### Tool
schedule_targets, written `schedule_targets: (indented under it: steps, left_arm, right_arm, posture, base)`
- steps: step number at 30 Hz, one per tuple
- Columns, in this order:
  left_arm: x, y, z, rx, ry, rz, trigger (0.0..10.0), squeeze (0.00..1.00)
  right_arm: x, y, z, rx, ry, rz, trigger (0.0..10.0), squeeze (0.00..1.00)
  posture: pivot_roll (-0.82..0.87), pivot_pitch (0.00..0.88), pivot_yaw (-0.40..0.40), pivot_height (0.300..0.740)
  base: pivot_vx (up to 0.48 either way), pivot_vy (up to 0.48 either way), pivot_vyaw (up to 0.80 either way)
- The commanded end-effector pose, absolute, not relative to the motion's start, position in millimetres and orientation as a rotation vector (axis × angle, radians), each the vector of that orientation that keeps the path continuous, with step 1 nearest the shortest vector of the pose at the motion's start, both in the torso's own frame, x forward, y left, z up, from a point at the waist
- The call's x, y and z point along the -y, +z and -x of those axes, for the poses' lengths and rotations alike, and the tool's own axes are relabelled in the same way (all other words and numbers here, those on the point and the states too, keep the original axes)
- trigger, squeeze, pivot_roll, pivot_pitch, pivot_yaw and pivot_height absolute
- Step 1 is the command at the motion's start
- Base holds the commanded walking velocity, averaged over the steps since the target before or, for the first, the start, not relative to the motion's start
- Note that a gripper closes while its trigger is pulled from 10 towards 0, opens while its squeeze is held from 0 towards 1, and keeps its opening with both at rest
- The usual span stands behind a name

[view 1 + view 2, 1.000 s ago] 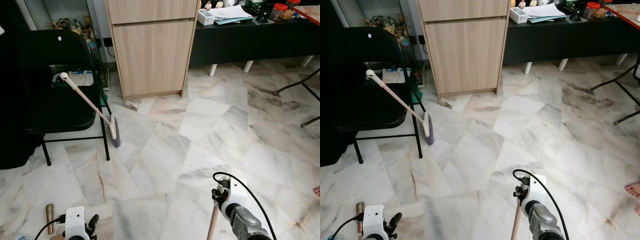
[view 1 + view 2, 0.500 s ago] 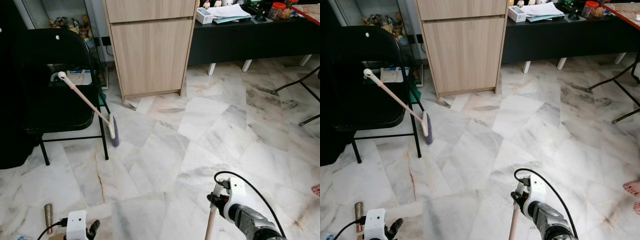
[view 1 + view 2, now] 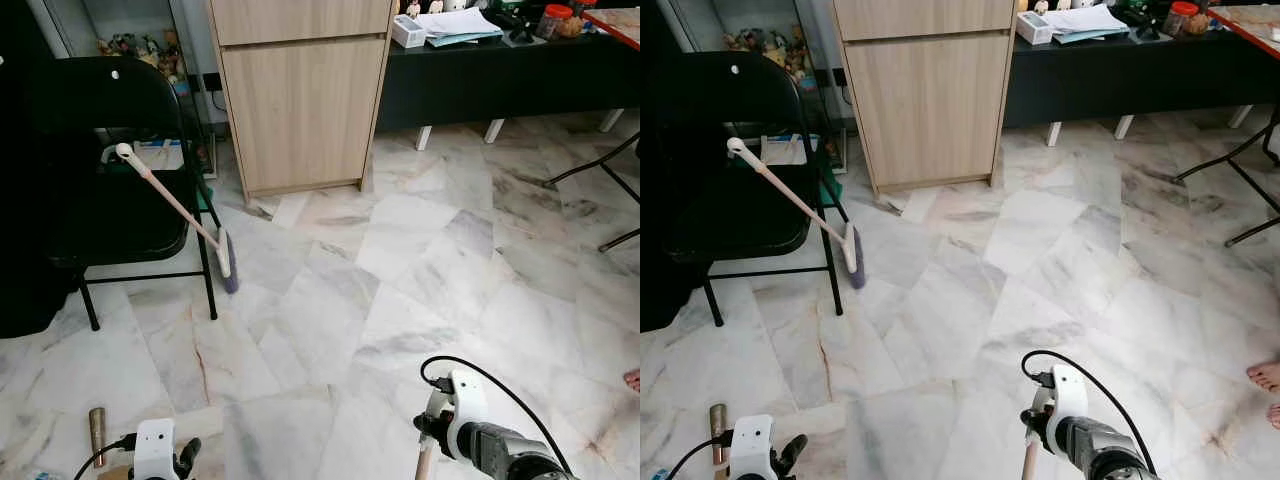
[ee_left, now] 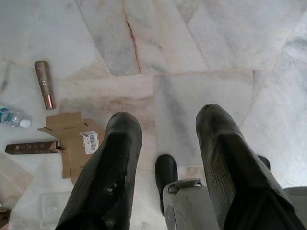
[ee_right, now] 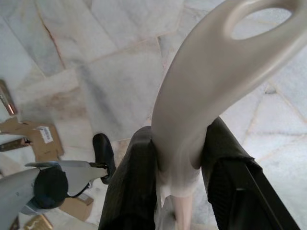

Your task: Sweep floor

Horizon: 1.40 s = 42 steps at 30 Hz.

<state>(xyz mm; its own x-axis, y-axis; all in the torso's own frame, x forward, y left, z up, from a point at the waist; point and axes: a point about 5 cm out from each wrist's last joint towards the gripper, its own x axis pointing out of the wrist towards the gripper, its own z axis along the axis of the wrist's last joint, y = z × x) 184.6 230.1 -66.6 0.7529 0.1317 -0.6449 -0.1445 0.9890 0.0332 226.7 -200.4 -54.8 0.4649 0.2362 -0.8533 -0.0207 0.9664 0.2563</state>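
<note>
My right hand is gripping a beige handle at 5 o'clock; my left hand is hanging open. A broom is leaning on the black chair at 10 o'clock (cardboard scraps underfoot).

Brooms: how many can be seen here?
2. One broom leans against the black folding chair by the wooden cabinet. The right hand grips the pale handle of another, whose head is hidden.
</note>
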Motion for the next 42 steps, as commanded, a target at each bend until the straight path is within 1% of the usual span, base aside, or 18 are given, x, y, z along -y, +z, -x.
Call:
schedule_targets:
  steps: [1,2,3,4,11,15,16,17,21,24,27,29,30,32,35,38,40,42]
  left_arm:
    - [-233,-71,-176,-0.748,0.156,0.011,10.0,0.00]
    - [-233,-71,-177,-0.744,0.156,0.012,10.0,0.00]
    - [-233,-70,-179,-0.736,0.155,0.008,10.0,0.00]
    - [-232,-69,-180,-0.729,0.156,0.007,10.0,0.00]
    - [-232,-65,-187,-0.693,0.169,-0.009,10.0,0.00]
    - [-238,-63,-188,-0.680,0.190,-0.027,10.0,0.00]
    - [-243,-62,-186,-0.681,0.205,-0.036,10.0,0.00]
    - [-243,-62,-186,-0.681,0.205,-0.036,10.0,0.00]
    - [-248,-63,-180,-0.691,0.220,-0.053,10.0,0.00]
    - [-248,-64,-179,-0.691,0.220,-0.056,10.0,0.00]
    - [-244,-64,-180,-0.680,0.216,-0.057,10.0,0.00]
    - [-242,-63,-182,-0.673,0.213,-0.058,10.0,0.00]
    - [-241,-62,-185,-0.660,0.210,-0.057,10.0,0.00]
    - [-241,-61,-186,-0.653,0.209,-0.057,10.0,0.00]
    - [-240,-59,-189,-0.639,0.203,-0.058,10.0,0.00]
    - [-240,-58,-190,-0.634,0.201,-0.059,10.0,0.00]
    - [-240,-58,-190,-0.625,0.205,-0.060,10.0,0.00]
    - [-240,-57,-191,-0.622,0.206,-0.060,10.0,0.00]
  right_arm:
    - [194,-68,-205,-1.166,0.149,-0.256,10.0,0.00]
    - [200,-69,-205,-1.141,0.105,-0.241,10.0,0.00]
    - [209,-63,-214,-1.027,0.022,-0.206,10.0,0.00]
    - [213,-61,-218,-0.980,-0.010,-0.187,10.0,0.00]
    - [218,-55,-225,-0.869,-0.049,-0.077,10.0,0.00]
    - [243,-56,-211,-0.863,-0.150,0.106,10.0,0.00]
    - [265,-56,-200,-0.885,-0.264,0.157,10.0,0.00]
    - [265,-56,-200,-0.885,-0.264,0.157,10.0,0.00]
    - [298,-56,-178,-0.953,-0.389,0.245,10.0,0.00]
    - [309,-52,-174,-0.948,-0.454,0.268,10.0,0.00]
    - [325,-37,-182,-0.872,-0.512,0.404,10.0,0.00]
    - [328,-30,-189,-0.824,-0.518,0.453,10.0,0.00]
    - [328,-19,-204,-0.731,-0.523,0.510,10.0,0.00]
    - [327,-11,-214,-0.663,-0.530,0.534,10.0,0.00]
    - [313,6,-240,-0.513,-0.471,0.621,10.0,0.00]
    - [302,14,-251,-0.427,-0.430,0.661,10.0,0.00]
    - [282,37,-271,-0.208,-0.394,0.646,10.0,0.00]
    - [275,47,-277,-0.135,-0.380,0.649,10.0,0.00]
  posture:
    - [-0.03,0.142,-0.021,0.740]
    - [-0.03,0.141,-0.021,0.740]
    - [-0.03,0.141,-0.021,0.740]
    - [-0.03,0.141,-0.021,0.740]
    - [-0.04,0.140,-0.020,0.740]
    - [-0.03,0.144,-0.021,0.740]
    - [-0.03,0.144,-0.021,0.740]
    - [-0.03,0.144,-0.021,0.740]
    - [-0.04,0.142,-0.025,0.740]
    - [-0.04,0.140,-0.024,0.740]
    - [-0.04,0.133,-0.025,0.740]
    - [-0.04,0.130,-0.026,0.740]
    - [-0.04,0.127,-0.024,0.740]
    - [-0.04,0.126,-0.023,0.740]
    - [-0.04,0.125,-0.022,0.740]
    - [-0.04,0.116,-0.022,0.740]
    - [-0.04,0.116,-0.022,0.740]
    - [-0.04,0.118,-0.020,0.740]
  base:
    - [0.000,0.000,0.00]
    - [0.000,0.000,0.00]
    - [0.000,0.000,0.00]
    - [0.000,0.000,0.00]
    - [0.000,0.000,0.00]
    - [0.000,0.000,0.00]
    - [0.000,0.000,0.00]
    - [0.000,0.000,0.00]
    - [0.000,0.000,0.00]
    - [0.000,0.000,0.00]
    - [0.000,0.000,0.00]
    - [0.000,0.000,0.00]
    - [0.000,0.000,0.00]
    - [0.000,0.000,0.00]
    - [0.000,0.000,0.00]
    - [0.000,0.000,0.00]
    - [0.000,0.000,0.00]
    - [0.000,0.000,0.00]
